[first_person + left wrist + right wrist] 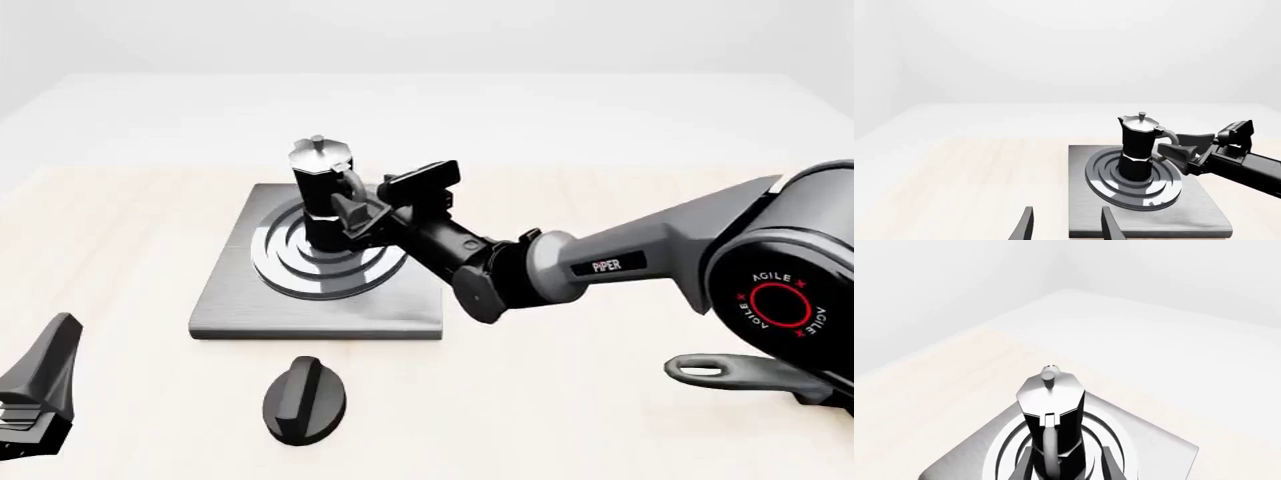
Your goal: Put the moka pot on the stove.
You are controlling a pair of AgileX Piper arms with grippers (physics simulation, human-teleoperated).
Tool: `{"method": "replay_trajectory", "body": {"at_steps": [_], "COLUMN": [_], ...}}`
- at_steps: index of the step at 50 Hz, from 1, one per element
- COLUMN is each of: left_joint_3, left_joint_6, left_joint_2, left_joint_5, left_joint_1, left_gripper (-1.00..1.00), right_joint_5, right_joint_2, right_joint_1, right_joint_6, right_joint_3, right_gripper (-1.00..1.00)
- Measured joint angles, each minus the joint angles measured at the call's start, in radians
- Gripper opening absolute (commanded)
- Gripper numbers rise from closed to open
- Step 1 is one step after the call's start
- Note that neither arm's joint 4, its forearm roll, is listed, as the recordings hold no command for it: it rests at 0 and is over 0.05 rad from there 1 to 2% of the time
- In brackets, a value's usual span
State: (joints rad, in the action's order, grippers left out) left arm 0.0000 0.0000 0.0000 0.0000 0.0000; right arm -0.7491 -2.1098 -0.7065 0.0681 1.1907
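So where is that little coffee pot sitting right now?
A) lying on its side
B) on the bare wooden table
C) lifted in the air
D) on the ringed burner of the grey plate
D: the moka pot stands upright on the stove, on its rings, with the right pincer at its handle side.

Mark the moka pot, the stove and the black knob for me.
moka pot [320,205]: front view, on its black faceted body.
stove [314,308]: front view, on the bare grey plate near its front edge.
black knob [304,398]: front view, on its middle ridge.

Bright, even, sharp simulator renders
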Motion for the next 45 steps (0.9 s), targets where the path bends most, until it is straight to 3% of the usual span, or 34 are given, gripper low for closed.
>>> {"method": "replay_trajectory", "body": {"at_steps": [45], "left_joint_3": [0.0], "left_joint_6": [0.0], "left_joint_2": [0.0], "left_joint_5": [0.0], "left_joint_1": [0.0], "left_gripper": [1.0], "right_joint_5": [-0.046], "right_joint_2": [0.109], "right_joint_1": [0.006], "right_joint_6": [-0.007], "right_joint_3": [-0.145], "right_gripper": [1.0]}}
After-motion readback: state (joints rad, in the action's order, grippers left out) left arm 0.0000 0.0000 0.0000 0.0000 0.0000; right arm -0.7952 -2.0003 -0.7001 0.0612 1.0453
